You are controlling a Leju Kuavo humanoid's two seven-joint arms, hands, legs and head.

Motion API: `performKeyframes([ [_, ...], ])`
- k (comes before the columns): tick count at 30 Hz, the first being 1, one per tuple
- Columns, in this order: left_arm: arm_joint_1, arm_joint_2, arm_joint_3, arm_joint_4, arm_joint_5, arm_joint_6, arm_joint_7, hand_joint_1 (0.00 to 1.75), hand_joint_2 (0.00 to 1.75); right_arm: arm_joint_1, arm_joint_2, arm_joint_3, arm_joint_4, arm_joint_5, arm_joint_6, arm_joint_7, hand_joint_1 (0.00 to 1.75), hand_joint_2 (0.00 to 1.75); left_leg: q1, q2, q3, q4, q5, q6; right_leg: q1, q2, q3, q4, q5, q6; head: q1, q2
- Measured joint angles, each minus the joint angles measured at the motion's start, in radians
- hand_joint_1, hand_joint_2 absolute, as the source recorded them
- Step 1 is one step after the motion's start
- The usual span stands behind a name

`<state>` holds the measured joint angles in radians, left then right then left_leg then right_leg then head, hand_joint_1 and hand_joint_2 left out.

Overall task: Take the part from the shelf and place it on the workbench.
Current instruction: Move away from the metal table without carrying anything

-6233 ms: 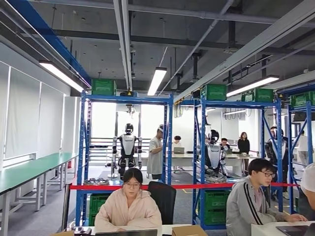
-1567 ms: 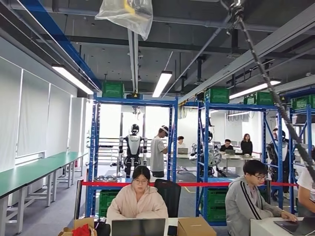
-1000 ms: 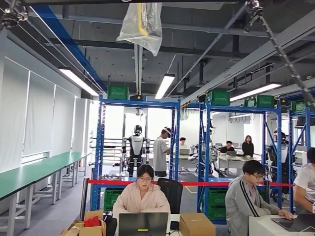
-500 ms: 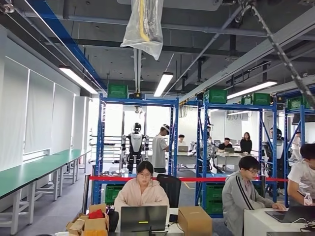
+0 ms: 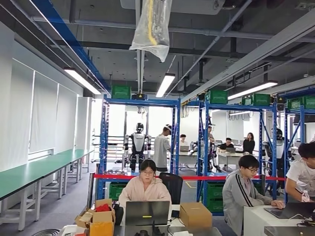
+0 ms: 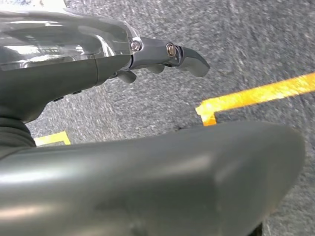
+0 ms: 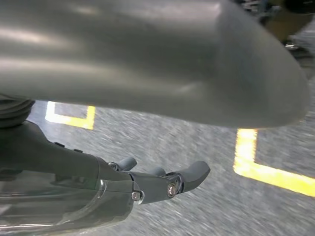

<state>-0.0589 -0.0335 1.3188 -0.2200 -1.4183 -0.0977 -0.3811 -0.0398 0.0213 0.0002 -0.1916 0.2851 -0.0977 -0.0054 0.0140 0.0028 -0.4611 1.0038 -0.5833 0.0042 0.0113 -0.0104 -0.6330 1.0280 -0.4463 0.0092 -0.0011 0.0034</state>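
Hidden, cropped and blurred portions

In the head view, the plastic-wrapped bundle (image 5: 151, 27) hanging from the ceiling is cut off by the top edge, and the person (image 5: 302, 169) at far right is cropped by the right edge. The coiled object (image 5: 46, 232) at lower left is clipped by the bottom edge and cannot be identified. What lies on the blue shelf (image 5: 139, 147) levels is too small to be made out. In the wrist views, the grey floor (image 6: 252, 44) with yellow tape (image 7: 260, 169) is motion-blurred, and much of each picture is blocked by a large grey cover.
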Motion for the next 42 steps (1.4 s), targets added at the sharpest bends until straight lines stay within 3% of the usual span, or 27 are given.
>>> performKeyframes([
  [2, 0.0, -0.002, 0.001, 0.0, 0.0, -0.002, 0.0, 0.0, 0.0, 0.004, 0.003, -0.012, 0.005, -0.006, 0.007, 0.04, 0.0, 0.0, 0.001, 0.004, -0.013, 0.0, 0.014, 0.017, -0.003, 0.002, -0.008, 0.016, -0.025, 0.013, 0.0, 0.0],
  [3, 0.0, -0.002, 0.001, 0.0, 0.0, -0.002, 0.001, 0.0, 0.0, 0.006, 0.004, -0.018, 0.007, -0.008, 0.01, 0.057, 0.0, 0.0, 0.003, 0.006, -0.021, 0.0, 0.022, 0.025, -0.006, 0.003, -0.016, 0.048, -0.064, 0.02, 0.0, 0.0],
  [5, -0.002, -0.003, 0.001, 0.0, 0.0, -0.003, 0.001, 0.0, 0.0, 0.009, 0.007, -0.028, 0.009, -0.012, 0.014, 0.08, 0.0, 0.0, 0.0, 0.008, -0.042, 0.002, 0.039, 0.034, -0.011, 0.004, -0.042, 0.17, -0.163, 0.031, 0.0, 0.0],
  [6, -0.002, -0.003, 0.001, 0.0, 0.0, -0.003, 0.001, 0.0, 0.0, 0.01, 0.009, -0.033, 0.01, -0.013, 0.014, 0.089, 0.0, 0.0, -0.003, 0.01, -0.054, 0.004, 0.048, 0.036, -0.013, 0.005, -0.052, 0.234, -0.196, 0.033, 0.0, 0.0],
  [7, -0.002, -0.003, 0.002, 0.0, 0.0, -0.004, 0.001, 0.0, 0.0, 0.01, 0.01, -0.036, 0.01, -0.014, 0.015, 0.095, 0.0, 0.0, -0.005, 0.011, -0.067, 0.006, 0.056, 0.037, -0.014, 0.005, -0.051, 0.274, -0.207, 0.034, 0.0, 0.0],
  [8, -0.002, -0.004, 0.002, 0.0, 0.0, -0.004, 0.001, 0.0, 0.0, 0.01, 0.012, -0.039, 0.01, -0.014, 0.016, 0.102, 0.0, 0.0, -0.007, 0.012, -0.078, 0.009, 0.063, 0.037, -0.013, 0.005, -0.034, 0.279, -0.195, 0.032, 0.0, 0.0],
  [9, -0.003, -0.005, 0.002, 0.0, 0.0, -0.004, 0.001, 0.0, 0.0, 0.01, 0.013, -0.042, 0.01, -0.015, 0.016, 0.107, 0.0, 0.0, -0.01, 0.013, -0.088, 0.01, 0.07, 0.037, -0.013, 0.006, 0.003, 0.244, -0.17, 0.028, 0.0, 0.0],
  [11, -0.003, -0.008, 0.002, 0.0, 0.0, -0.004, 0.001, 0.0, 0.0, 0.009, 0.014, -0.049, 0.01, -0.014, 0.016, 0.113, 0.0, 0.0, -0.015, 0.012, -0.103, 0.012, 0.085, 0.036, -0.007, 0.01, 0.113, 0.094, -0.124, 0.01, 0.0, 0.0],
  [12, -0.004, -0.011, 0.002, 0.0, 0.0, -0.004, 0.001, 0.0, 0.0, 0.008, 0.014, -0.052, 0.01, -0.014, 0.016, 0.114, 0.0, 0.0, -0.017, 0.012, -0.108, 0.012, 0.092, 0.033, -0.003, 0.012, 0.164, 0.015, -0.117, 0.001, 0.0, 0.0],
  [14, -0.005, -0.015, 0.003, 0.0, 0.001, -0.004, 0.001, 0.0, 0.0, 0.008, 0.015, -0.056, 0.01, -0.013, 0.016, 0.114, 0.0, 0.0, -0.014, 0.012, -0.118, 0.011, 0.109, 0.024, 0.006, 0.014, 0.21, -0.071, -0.119, -0.012, 0.0, 0.0],
  [17, -0.005, -0.017, 0.004, 0.0, 0.002, -0.004, 0.001, 0.0, 0.0, 0.007, 0.017, -0.06, 0.012, -0.011, 0.019, 0.108, 0.0, 0.0, -0.007, 0.009, -0.135, 0.006, 0.123, 0.01, 0.008, 0.011, 0.196, -0.096, -0.088, -0.023, 0.0, 0.0],
  [21, -0.005, -0.017, 0.005, 0.0, 0.002, -0.004, 0.0, 0.0, 0.0, 0.005, 0.019, -0.061, 0.013, -0.009, 0.021, 0.106, 0.0, 0.0, -0.006, 0.006, -0.141, 0.007, 0.113, 0.007, 0.003, 0.007, 0.19, -0.108, -0.073, -0.028, 0.0, 0.0],
  [22, -0.004, -0.017, 0.005, 0.0, 0.002, -0.004, 0.0, 0.0, 0.0, 0.005, 0.019, -0.061, 0.013, -0.008, 0.022, 0.104, 0.0, 0.0, -0.007, 0.005, -0.144, 0.017, 0.093, 0.006, 0.004, 0.006, 0.185, -0.108, -0.068, -0.031, 0.0, 0.0],
  [24, -0.002, -0.018, 0.006, 0.0, 0.003, -0.005, -0.001, 0.0, 0.0, 0.006, 0.021, -0.063, 0.013, -0.007, 0.027, 0.1, 0.0, 0.0, -0.006, 0.004, -0.156, 0.129, 0.013, -0.003, 0.004, 0.003, 0.138, -0.093, -0.043, -0.035, 0.0, 0.0],
  [26, -0.003, -0.019, 0.01, 0.0, 0.006, -0.006, 0.001, 0.0, 0.0, 0.007, 0.025, -0.068, 0.013, -0.008, 0.035, 0.105, 0.0, 0.0, 0.001, 0.003, -0.122, 0.215, 0.001, -0.017, 0.002, 0.0, 0.06, -0.058, -0.012, -0.03, 0.0, 0.0],
  [27, -0.005, -0.02, 0.012, 0.0, 0.009, -0.006, 0.006, 0.0, 0.0, 0.007, 0.026, -0.072, 0.013, -0.009, 0.04, 0.112, 0.0, 0.0, 0.005, 0.003, -0.074, 0.186, 0.024, -0.023, 0.001, 0.0, 0.025, -0.037, -0.001, -0.024, 0.001, 0.0],
  [28, -0.007, -0.021, 0.013, 0.0, 0.012, -0.007, 0.014, 0.0, 0.0, 0.007, 0.027, -0.074, 0.013, -0.009, 0.043, 0.121, 0.0, 0.0, 0.007, 0.003, -0.021, 0.113, 0.021, -0.024, 0.001, 0.001, 0.007, -0.02, 0.003, -0.019, 0.0, 0.0],
  [30, -0.01, -0.022, 0.016, 0.0, 0.017, -0.006, 0.032, 0.0, 0.0, 0.008, 0.026, -0.078, 0.013, -0.006, 0.05, 0.139, 0.0, 0.87, 0.007, 0.002, 0.047, 0.009, -0.018, -0.012, 0.003, 0.001, -0.012, 0.004, 0.013, -0.009, 0.0, 0.001],
  [31, -0.011, -0.023, 0.018, 0.0, 0.019, -0.005, 0.041, 0.0, 0.0, 0.009, 0.026, -0.079, 0.013, -0.004, 0.052, 0.147, 0.0, 1.31, 0.004, 0.002, 0.056, -0.01, -0.028, -0.002, 0.003, 0.001, -0.015, 0.009, 0.019, -0.004, 0.0, 0.0],
  [32, -0.011, -0.024, 0.019, 0.0, 0.02, -0.003, 0.048, 0.0, 0.44, 0.01, 0.025, -0.081, 0.013, -0.003, 0.054, 0.153, 0.0, 1.75, 0.004, 0.005, 0.051, -0.009, -0.025, 0.009, 0.001, 0.002, -0.017, 0.01, 0.024, 0.002, 0.0, 0.0],
  [33, -0.011, -0.026, 0.02, 0.0, 0.022, -0.001, 0.055, 0.0, 0.87, 0.011, 0.024, -0.083, 0.014, -0.003, 0.056, 0.158, 0.0, 1.75, 0.004, 0.008, 0.045, -0.008, -0.017, 0.017, -0.001, 0.004, -0.021, 0.018, 0.016, 0.007, 0.0, 0.0],
  [35, -0.013, -0.028, 0.023, 0.0, 0.026, 0.003, 0.06, 0.0, 1.75, 0.013, 0.022, -0.086, 0.014, -0.003, 0.058, 0.164, 0.0, 1.75, 0.006, 0.013, 0.028, -0.007, 0.002, 0.031, -0.006, 0.006, -0.045, 0.083, -0.043, 0.02, 0.0, 0.0],
  [37, -0.012, -0.028, 0.026, 0.0, 0.029, 0.003, 0.062, 0.0, 1.75, 0.014, 0.021, -0.088, 0.015, -0.002, 0.058, 0.165, 0.0, 1.75, 0.004, 0.014, 0.006, -0.006, 0.018, 0.034, -0.011, 0.007, -0.081, 0.21, -0.126, 0.029, 0.0, 0.0],
  [38, -0.011, -0.028, 0.027, 0.0, 0.029, 0.003, 0.062, 0.0, 1.31, 0.014, 0.021, -0.09, 0.015, -0.002, 0.058, 0.165, 0.0, 1.75, 0.004, 0.014, -0.004, -0.006, 0.025, 0.034, -0.013, 0.007, -0.089, 0.26, -0.151, 0.032, 0.0, 0.0],
  [39, -0.01, -0.028, 0.028, 0.0, 0.03, 0.003, 0.062, 0.0, 1.31, 0.015, 0.02, -0.092, 0.015, -0.002, 0.059, 0.165, 0.0, 1.75, 0.003, 0.015, -0.012, -0.005, 0.031, 0.033, -0.013, 0.007, -0.078, 0.275, -0.158, 0.033, 0.0, 0.0],
  [41, -0.01, -0.029, 0.029, 0.0, 0.031, 0.003, 0.062, 0.0, 1.31, 0.017, 0.019, -0.095, 0.014, -0.001, 0.059, 0.165, 0.0, 1.75, 0.003, 0.015, -0.022, -0.005, 0.04, 0.03, -0.013, 0.007, 0.0, 0.184, -0.122, 0.028, 0.0, 0.0],
  [42, -0.01, -0.03, 0.03, 0.0, 0.031, 0.003, 0.062, 0.0, 1.75, 0.017, 0.018, -0.096, 0.014, -0.001, 0.059, 0.165, 0.0, 1.75, 0.003, 0.014, -0.025, -0.005, 0.044, 0.028, -0.012, 0.008, 0.053, 0.102, -0.098, 0.022, 0.0, 0.0],
])
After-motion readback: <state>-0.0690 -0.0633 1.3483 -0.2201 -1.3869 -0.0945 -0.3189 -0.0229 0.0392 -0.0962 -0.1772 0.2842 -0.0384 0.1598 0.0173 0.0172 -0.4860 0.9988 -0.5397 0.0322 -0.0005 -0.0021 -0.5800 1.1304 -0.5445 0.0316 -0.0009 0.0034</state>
